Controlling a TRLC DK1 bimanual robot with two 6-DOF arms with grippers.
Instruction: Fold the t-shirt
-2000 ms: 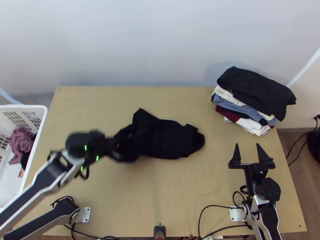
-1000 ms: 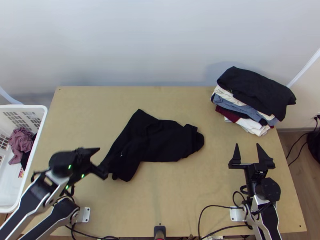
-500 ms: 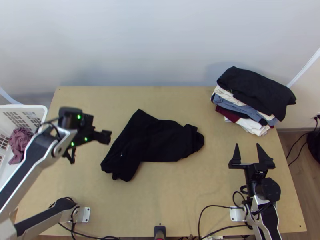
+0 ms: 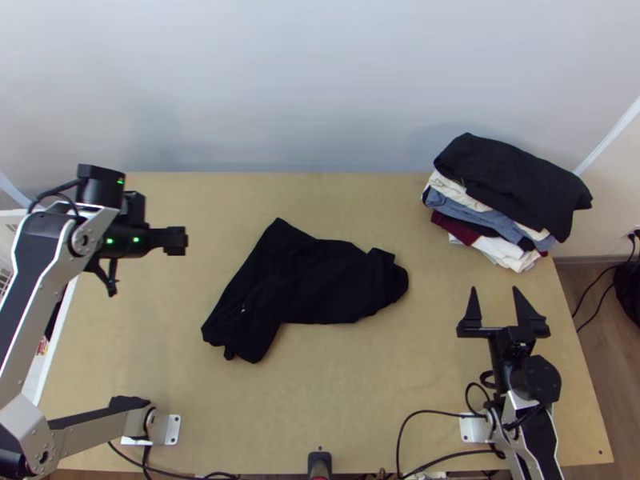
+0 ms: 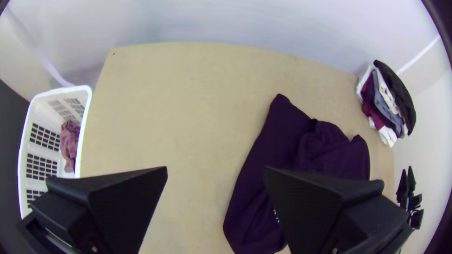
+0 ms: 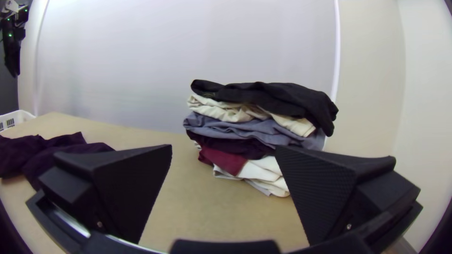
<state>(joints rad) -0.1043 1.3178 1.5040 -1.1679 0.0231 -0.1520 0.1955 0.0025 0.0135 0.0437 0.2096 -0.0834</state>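
Observation:
My left gripper point(image 4: 176, 240) is over the table's left part in the top view, apart from the shirt. A black t-shirt point(image 4: 312, 280) lies bunched and creased mid-table, one part reaching toward the near left. In the left wrist view my left gripper point(image 5: 216, 171) stands open, and the t-shirt point(image 5: 287, 146) looks dark purple, partly behind one finger. My right gripper point(image 4: 494, 296) is open near the table's right edge, holding nothing. Within the right wrist view the right gripper point(image 6: 223, 148) has its fingers wide apart, with the t-shirt point(image 6: 52, 150) at one side.
A stack of folded clothes point(image 4: 512, 192) with a black piece on top stands at the table's far right. A white basket point(image 5: 84, 113) with a mauve cloth point(image 5: 69, 141) is beyond the left edge. Black cables point(image 4: 408, 424) run along the near edge.
My left gripper let go of the shirt's near-left part after drawing it toward the near left, then moved up and left, away from it. The right arm stayed still.

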